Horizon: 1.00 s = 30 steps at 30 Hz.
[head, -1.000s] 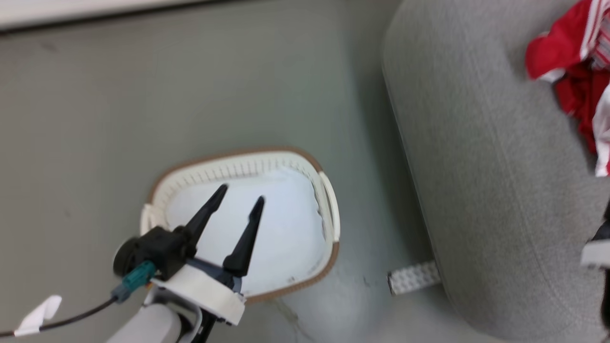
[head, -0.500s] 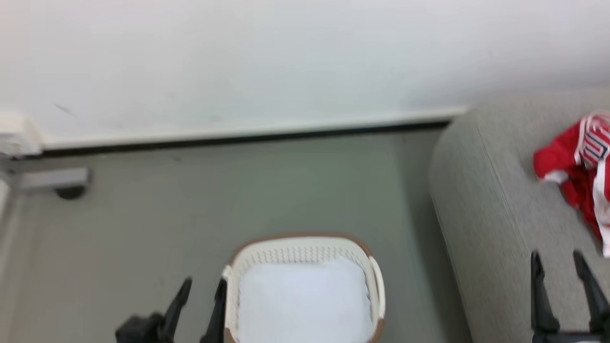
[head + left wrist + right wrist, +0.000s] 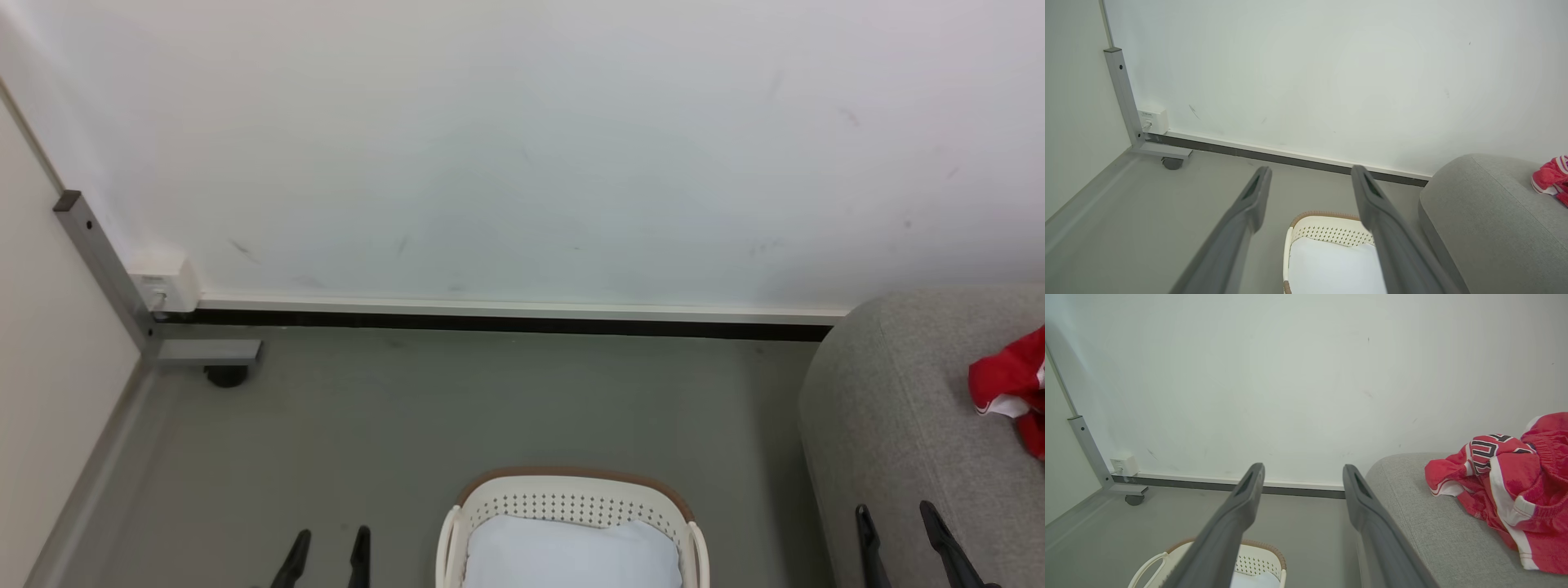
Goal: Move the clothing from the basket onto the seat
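Observation:
The red clothing (image 3: pixel 1506 486) with white trim and black-and-white lettering lies crumpled on the grey seat (image 3: pixel 1425 535); its edge shows at the right of the head view (image 3: pixel 1012 384) and of the left wrist view (image 3: pixel 1549 179). The cream basket (image 3: pixel 571 498) with a brown rim stands on the floor left of the seat (image 3: pixel 898 425), holding a plain white pad (image 3: pixel 571 555). My left gripper (image 3: pixel 326 551) is open above the floor left of the basket (image 3: pixel 1327 232). My right gripper (image 3: pixel 898 527) is open over the seat's front left part. Both hold nothing.
A white wall with a dark baseboard (image 3: pixel 506 322) runs behind. A grey metal post (image 3: pixel 102 265) with a caster (image 3: pixel 226 376) and a white wall socket (image 3: pixel 167 282) stand at the far left corner. Grey floor lies between the wall and the basket.
The head camera has tilted up, so the basket and seat slid down the picture and the wall came into view. My left gripper now shows left of the basket instead of over it.

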### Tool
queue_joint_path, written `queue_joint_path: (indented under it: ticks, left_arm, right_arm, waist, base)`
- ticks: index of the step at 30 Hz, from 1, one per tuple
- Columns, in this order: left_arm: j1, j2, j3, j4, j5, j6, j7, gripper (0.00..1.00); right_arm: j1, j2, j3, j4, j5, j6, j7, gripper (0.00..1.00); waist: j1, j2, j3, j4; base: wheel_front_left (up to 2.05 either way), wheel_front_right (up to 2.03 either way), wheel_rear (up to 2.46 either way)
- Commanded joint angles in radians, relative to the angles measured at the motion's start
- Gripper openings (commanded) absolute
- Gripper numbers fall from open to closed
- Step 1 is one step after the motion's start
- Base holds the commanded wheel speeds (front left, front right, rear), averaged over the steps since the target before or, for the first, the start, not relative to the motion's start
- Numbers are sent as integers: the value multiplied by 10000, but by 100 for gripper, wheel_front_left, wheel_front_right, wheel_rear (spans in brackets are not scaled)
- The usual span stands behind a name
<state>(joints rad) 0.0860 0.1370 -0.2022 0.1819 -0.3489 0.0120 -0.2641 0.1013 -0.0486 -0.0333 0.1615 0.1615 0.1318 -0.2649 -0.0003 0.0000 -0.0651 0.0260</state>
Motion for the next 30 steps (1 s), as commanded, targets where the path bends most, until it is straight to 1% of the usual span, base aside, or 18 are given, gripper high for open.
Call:
queue_joint_path:
  ticks: [1, 3, 4, 8, 15, 16, 30]
  left_arm:
    - [114, -80, 121, 56, 166, -59, -4, 100]
    - [145, -173, 241, 108, 183, -186, -4, 100]
    - [24, -194, 248, 101, 145, -210, 2, 0]
    - [159, -271, 186, 453, 96, -210, 18, 0]
    - [-67, -328, 495, 483, -1138, -329, 397, 0]
    - [-67, -328, 495, 483, -1138, -329, 397, 0]
    - [-441, -431, 1001, 495, -3327, -542, 1036, 0]
  right_arm:
    - [-85, -34, 42, 74, 50, -22, 10, 100]
    - [-137, -33, 67, 119, 58, -22, 9, 100]
    - [-37, -2, 70, 101, 41, 0, 0, 0]
    - [82, 93, 76, 447, 92, 2, 19, 0]
    - [-148, 80, -16, 488, 1498, 1, 391, 0]
    - [-148, 80, -16, 488, 1498, 1, 391, 0]
    - [-537, 54, -170, 536, 3974, -2, 1034, 0]
  waist:
    - [3, 0, -53, 85]
    - [3, 0, -73, 151]
    - [3, 0, -67, 144]
    - [3, 0, -68, 152]
    - [3, 0, -26, 129]
    - [3, 0, -26, 129]
    - [3, 0, 58, 83]
  base:
    - [0, 0, 0]
    - [0, 0, 0]
    - [0, 0, 0]
    - [0, 0, 0]
    - [0, 0, 0]
    - [0, 0, 0]
    - [0, 0, 0]
